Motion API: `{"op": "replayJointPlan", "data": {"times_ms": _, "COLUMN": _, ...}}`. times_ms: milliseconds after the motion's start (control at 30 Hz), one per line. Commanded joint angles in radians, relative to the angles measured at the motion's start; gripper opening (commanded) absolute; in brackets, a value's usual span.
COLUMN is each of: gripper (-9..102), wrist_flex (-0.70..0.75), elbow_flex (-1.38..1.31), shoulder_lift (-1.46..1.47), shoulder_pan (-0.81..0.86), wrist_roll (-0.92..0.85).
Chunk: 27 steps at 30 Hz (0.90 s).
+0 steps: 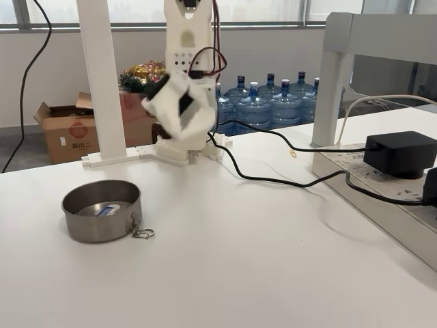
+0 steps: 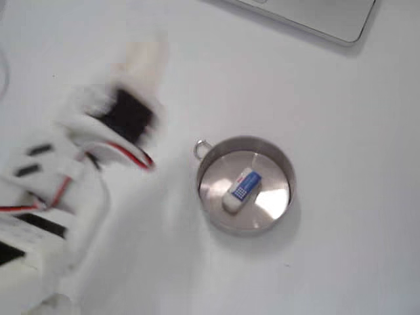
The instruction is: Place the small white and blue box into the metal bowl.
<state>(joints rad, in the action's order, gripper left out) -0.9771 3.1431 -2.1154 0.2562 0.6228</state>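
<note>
So the small white carton with the blue printed panel is lying flat on the floor of the round, straight-sided stainless steel bowl, roughly in the middle and angled diagonally in the fixed view from above. From the side-on fixed view you just catch a sliver of it over the rim of the bowl. There's some print on the blue panel, but it's way too small and soft to read.

A little metal ring hangs off the bowl's rim, resting on the white tabletop.

The white 3D-printed gripper is well away from the box, up in the air back by the arm's base, and smeared by motion blur. Can't tell whether the fingers are apart or closed, though nothing shows between them. In the view from above the arm is a blurry white shape left of the bowl.

Further out: a cardboard box with red print I can't read, blue water jugs, and a black power adapter.
</note>
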Motion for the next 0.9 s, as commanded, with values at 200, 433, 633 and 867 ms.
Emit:
{"op": "replayJointPlan", "data": {"times_ms": 200, "gripper": -5, "wrist_flex": 0.037, "elbow_flex": 0.06, "shoulder_lift": -0.153, "shoulder_pan": -0.394, "wrist_roll": -0.767}}
{"op": "replayJointPlan", "data": {"times_ms": 433, "gripper": -5, "wrist_flex": 0.683, "elbow_flex": 0.069, "shoulder_lift": -0.578, "shoulder_pan": -0.428, "wrist_roll": -0.805}}
{"op": "replayJointPlan", "data": {"times_ms": 633, "gripper": -5, "wrist_flex": 1.408, "elbow_flex": 0.074, "shoulder_lift": -1.019, "shoulder_pan": -0.428, "wrist_roll": -0.666}}
{"op": "replayJointPlan", "data": {"times_ms": 867, "gripper": -5, "wrist_flex": 1.921, "elbow_flex": 0.067, "shoulder_lift": -1.345, "shoulder_pan": -0.426, "wrist_roll": -0.65}}
